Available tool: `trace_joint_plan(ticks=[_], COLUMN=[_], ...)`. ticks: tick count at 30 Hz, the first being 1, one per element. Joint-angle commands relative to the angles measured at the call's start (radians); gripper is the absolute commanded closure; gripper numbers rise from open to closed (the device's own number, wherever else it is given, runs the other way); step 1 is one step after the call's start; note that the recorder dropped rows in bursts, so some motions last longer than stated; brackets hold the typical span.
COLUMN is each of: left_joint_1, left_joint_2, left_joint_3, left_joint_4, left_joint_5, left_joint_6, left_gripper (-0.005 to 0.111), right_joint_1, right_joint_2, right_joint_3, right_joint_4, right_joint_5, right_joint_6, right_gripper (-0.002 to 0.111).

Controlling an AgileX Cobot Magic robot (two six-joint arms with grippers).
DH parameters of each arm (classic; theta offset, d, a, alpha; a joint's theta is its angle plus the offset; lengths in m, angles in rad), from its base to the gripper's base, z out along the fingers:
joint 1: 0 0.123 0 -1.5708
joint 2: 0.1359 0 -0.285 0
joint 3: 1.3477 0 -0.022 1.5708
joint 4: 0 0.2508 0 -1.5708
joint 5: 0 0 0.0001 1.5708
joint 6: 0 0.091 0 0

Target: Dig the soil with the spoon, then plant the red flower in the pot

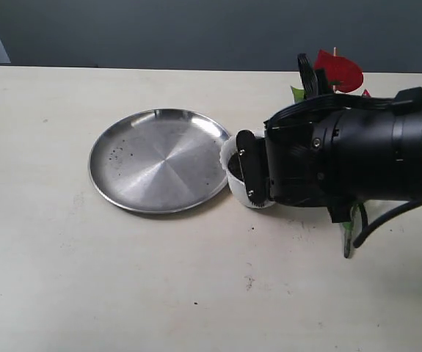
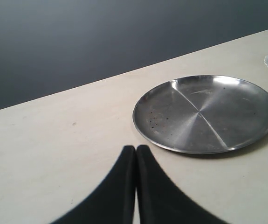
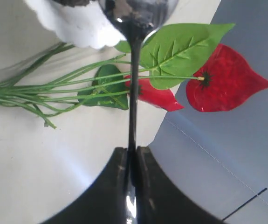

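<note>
My right gripper (image 3: 133, 150) is shut on the thin handle of the steel spoon (image 3: 134, 88). The spoon's bowl (image 3: 136, 14) sits at the scalloped rim of the white pot (image 3: 78, 25). In the exterior view the right gripper (image 1: 247, 170) hides most of the pot (image 1: 234, 183), and dark soil (image 1: 233, 163) shows inside it. The red flower (image 3: 222, 84) lies on the table beside the pot, its green stems (image 3: 54, 88) bundled; one bloom (image 1: 339, 70) shows behind the arm. My left gripper (image 2: 136, 148) is shut on nothing, well above bare table.
A large round steel plate (image 1: 155, 160) with a few dark specks lies just left of the pot, also in the left wrist view (image 2: 203, 114). The table's far edge (image 1: 122, 68) meets a dark wall. The right arm's black body (image 1: 357, 154) covers the flower's stems.
</note>
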Motion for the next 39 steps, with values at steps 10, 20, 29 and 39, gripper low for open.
trace_joint_plan(ticks=[10,20,29,39], left_joint_1=[-0.005,-0.005,-0.005,-0.005], left_joint_2=[-0.001,-0.001,-0.001,-0.001], left_joint_3=[-0.002,-0.002,-0.002,-0.002], left_joint_4=[-0.008,-0.008,-0.008,-0.008], left_joint_5=[-0.013,-0.013,-0.013,-0.013], left_joint_6=[-0.001,-0.001,-0.001,-0.001], left_gripper=[0.106,0.106,0.106,0.106], right_joint_1=[-0.005,-0.007,-0.007,-0.035], right_joint_2=[0.16,0.118,0.115,0.056], right_joint_3=[0.002,0.002,0.002,-0.019], right_joint_4=[-0.172,-0.04,-0.069,0.158], right_joint_5=[0.098,0.043,0.13,-0.06], right_joint_6=[0.189,0.146,0.186,0.224], right_gripper=[0.109,0.109,0.109,0.109])
